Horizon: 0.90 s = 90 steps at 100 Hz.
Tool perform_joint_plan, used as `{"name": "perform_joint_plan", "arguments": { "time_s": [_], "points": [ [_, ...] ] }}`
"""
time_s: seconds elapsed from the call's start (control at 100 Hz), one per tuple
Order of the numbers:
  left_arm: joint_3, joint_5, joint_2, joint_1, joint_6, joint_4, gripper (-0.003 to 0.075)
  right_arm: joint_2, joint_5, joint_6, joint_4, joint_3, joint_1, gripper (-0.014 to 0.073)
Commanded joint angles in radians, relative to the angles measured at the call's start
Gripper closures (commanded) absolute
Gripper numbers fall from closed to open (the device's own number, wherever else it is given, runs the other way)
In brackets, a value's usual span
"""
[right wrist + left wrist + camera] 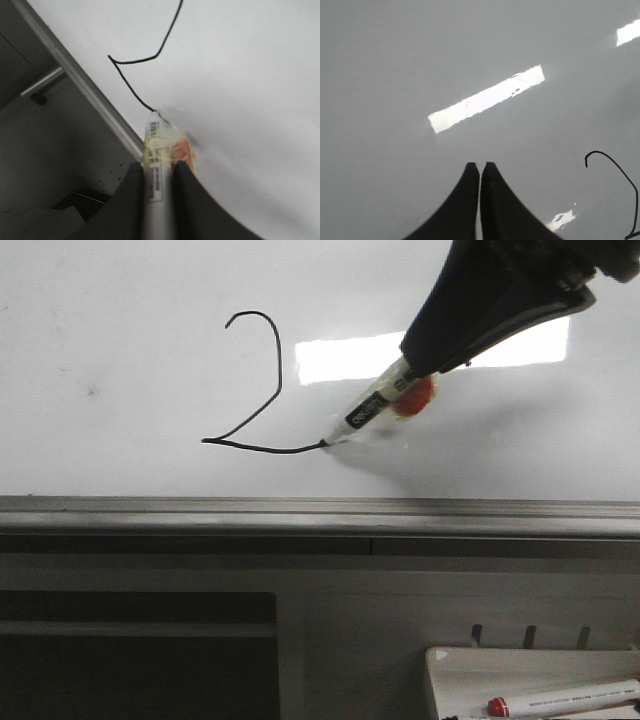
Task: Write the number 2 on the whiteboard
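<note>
A spare marker (565,700) in a small tray (450,670) lies nearest the front camera. On the whiteboard (120,340), the marker (372,408) is pinched by the right gripper (159,167), its tip touching the base stroke of the 2 (262,390). Lost pressure could break the thin, wavy line; overrunning could stretch it. The left gripper (480,167) is pressed together, empty.

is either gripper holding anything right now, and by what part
The right gripper holds a marker by its barrel, the tip on the whiteboard at the end of the number 2. The left gripper is shut on nothing.
</note>
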State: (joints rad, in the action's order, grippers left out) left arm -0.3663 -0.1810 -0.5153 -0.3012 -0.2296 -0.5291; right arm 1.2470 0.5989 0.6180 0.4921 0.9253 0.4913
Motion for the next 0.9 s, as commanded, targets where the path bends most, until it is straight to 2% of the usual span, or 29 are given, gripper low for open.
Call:
{"name": "perform_joint_plan", "arguments": {
  "time_s": [0.0,0.1,0.21,0.3,0.47,0.54,0.66,0.71,0.76,0.89],
  "points": [
    [-0.034,-0.062,-0.009,0.002,-0.010,0.020,0.0741,-0.035,-0.096,-0.002,-0.099,0.015,-0.033,0.0642],
    [-0.034,-0.076,-0.009,0.002,-0.010,0.020,0.0741,-0.074,-0.022,0.017,-0.031,0.026,-0.009,0.0643],
    [-0.034,-0.159,-0.005,-0.007,-0.010,-0.060,0.0740,-0.143,0.027,0.099,0.101,0.043,0.088,0.0643],
    [-0.034,-0.213,-0.005,-0.037,-0.029,-0.171,0.0741,-0.177,0.025,0.099,0.102,0.052,0.167,0.0643],
    [-0.027,-0.224,-0.026,-0.143,-0.244,-0.414,0.0722,-0.158,0.024,0.099,0.060,0.059,0.224,0.0643],
    [-0.018,-0.254,-0.052,-0.197,-0.291,-0.521,0.0646,-0.133,0.021,0.099,0.060,0.059,0.225,0.0643],
    [-0.011,-0.267,-0.124,-0.280,-0.298,-0.568,0.0390,-0.083,-0.010,0.099,0.060,0.059,0.236,0.0643],
    [-0.011,-0.262,-0.169,-0.304,-0.298,-0.568,0.0314,-0.073,-0.062,0.099,0.060,0.059,0.260,0.0643],
    [-0.011,-0.262,-0.208,-0.316,-0.298,-0.568,0.0279,-0.063,-0.108,0.099,0.060,0.059,0.290,0.0643],
    [-0.015,-0.264,-0.302,-0.331,-0.298,-0.568,0.0282,-0.052,-0.181,0.099,0.050,0.060,0.366,0.0643]
  ]
}}
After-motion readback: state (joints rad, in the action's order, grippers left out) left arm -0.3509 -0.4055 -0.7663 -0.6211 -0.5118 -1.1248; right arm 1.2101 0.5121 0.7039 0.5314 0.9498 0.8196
